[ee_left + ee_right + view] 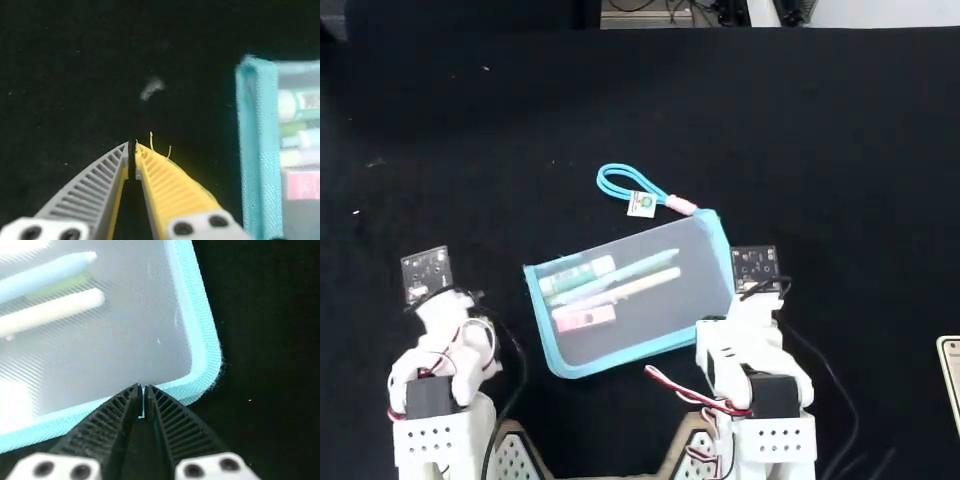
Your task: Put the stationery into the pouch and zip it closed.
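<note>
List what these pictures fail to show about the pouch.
- Pouch: high view, too small to tell whether its zip is closed.
- Pink item inside: high view, the mesh blurs it; kind unclear.
- Most of the pouch: left wrist view, cut off by the picture's edge.
- Pale object: high view, cut off at the edge.

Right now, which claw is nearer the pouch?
Right. The right claw sits at the pouch's corner edge, tip over its blue trim. The left claw is off the pouch's opposite end, over bare table with a clear gap between them.
</note>
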